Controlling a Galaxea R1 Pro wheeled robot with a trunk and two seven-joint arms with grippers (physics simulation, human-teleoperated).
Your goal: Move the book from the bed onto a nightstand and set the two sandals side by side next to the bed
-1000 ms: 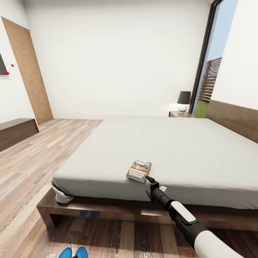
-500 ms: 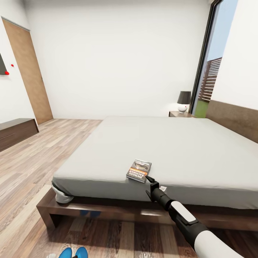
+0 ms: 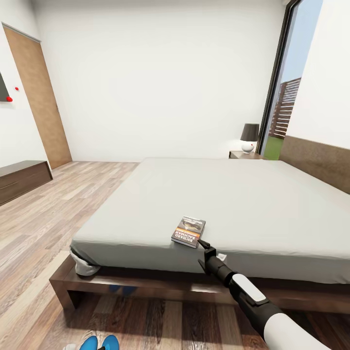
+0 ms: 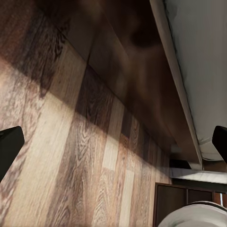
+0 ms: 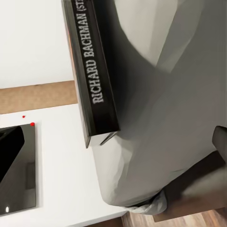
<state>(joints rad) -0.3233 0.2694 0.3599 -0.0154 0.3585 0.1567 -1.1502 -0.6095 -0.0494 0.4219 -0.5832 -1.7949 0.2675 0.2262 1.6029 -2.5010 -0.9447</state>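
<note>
Item: the book (image 3: 188, 231). A thin paperback, lying flat on the grey mattress of the bed (image 3: 253, 204) close to its near long edge. I judge it light and fairly stiff across the spine, with covers that will flex if pinched at a loose corner. The soft mattress will give under any downward press. Best hold, in my judgement: across the spine-side edge, one finger under and one over, since the book sits near the mattress edge.

Item: my right gripper (image 3: 204, 245). It sits just beside the book's near corner, fingers parted and holding nothing; whether a fingertip already touches the cover I cannot tell.

Item: my left gripper (image 4: 113, 142). Its dark fingertips stand wide apart at the sides of its wrist view, empty, over the wood-plank floor (image 4: 52, 156) by the bed frame.

Item: the sandals (image 3: 99, 341). Blue toes show at the bottom edge of the head view, on the floor short of the bed's near long side. They are not yet set beside the bed.

Item: the nightstand (image 3: 244, 155). It stands at the far side of the bed with its black-shaded lamp (image 3: 250, 136), well apart from the book.

Views compared: the head view gives the layout of the room and the cover's picture. The right wrist view gives the book's spine (image 5: 92, 71) edge-on, lettered "RICHARD BACHMAN", and its thickness against the rumpled mattress.
</note>
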